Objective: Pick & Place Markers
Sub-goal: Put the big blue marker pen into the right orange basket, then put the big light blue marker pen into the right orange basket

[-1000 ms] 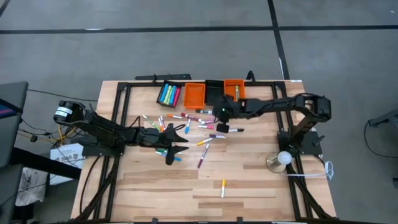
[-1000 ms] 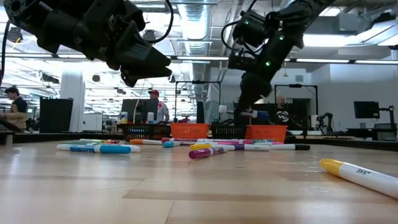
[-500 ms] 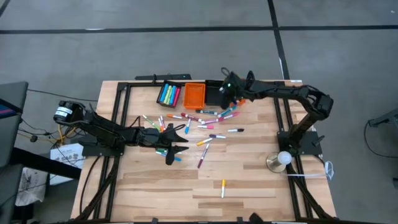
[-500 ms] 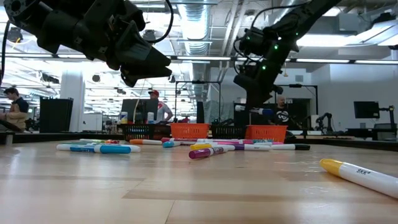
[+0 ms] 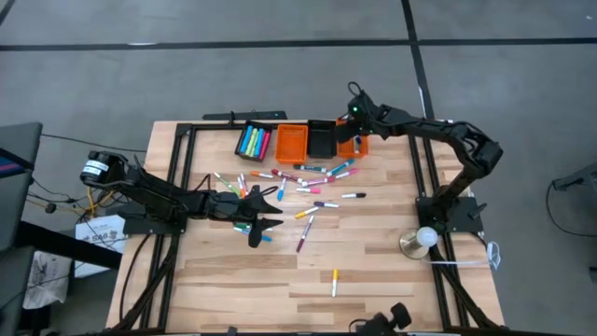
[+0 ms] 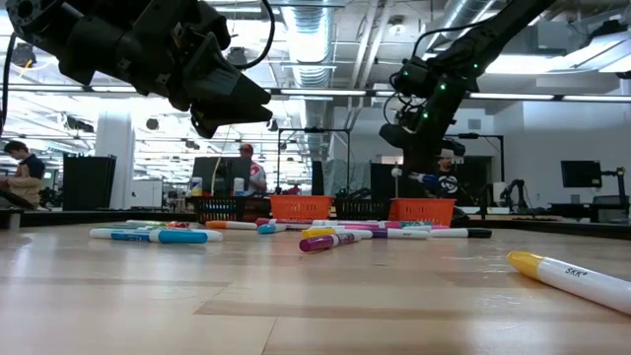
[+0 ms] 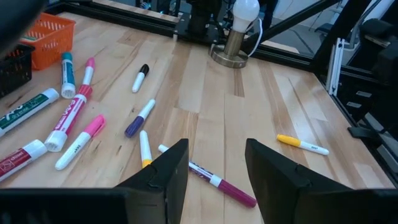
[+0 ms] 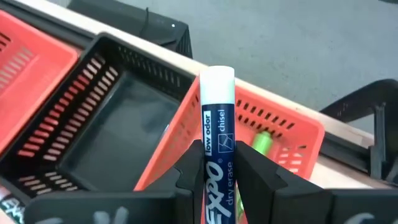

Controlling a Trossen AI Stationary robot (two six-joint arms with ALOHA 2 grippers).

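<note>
At the lower centre of the high view a lone yellow marker [image 5: 335, 281] lies apart from the rest. Above it, left of centre, the left gripper [image 5: 262, 220] hovers with jaws spread and empty over the edge of the scattered markers [image 5: 312, 187], probably poised for a pick. Roughly twenty lie loose mid-table; an exact count is not possible. Farther up, four bins sit in a row: two black, two orange. The right gripper [image 8: 219, 163] pinches a blue Expo marker [image 8: 216, 134] upright above the right-hand orange bin [image 8: 283, 132], apparently ready to drop it beside one green marker [image 8: 261, 142].
</note>
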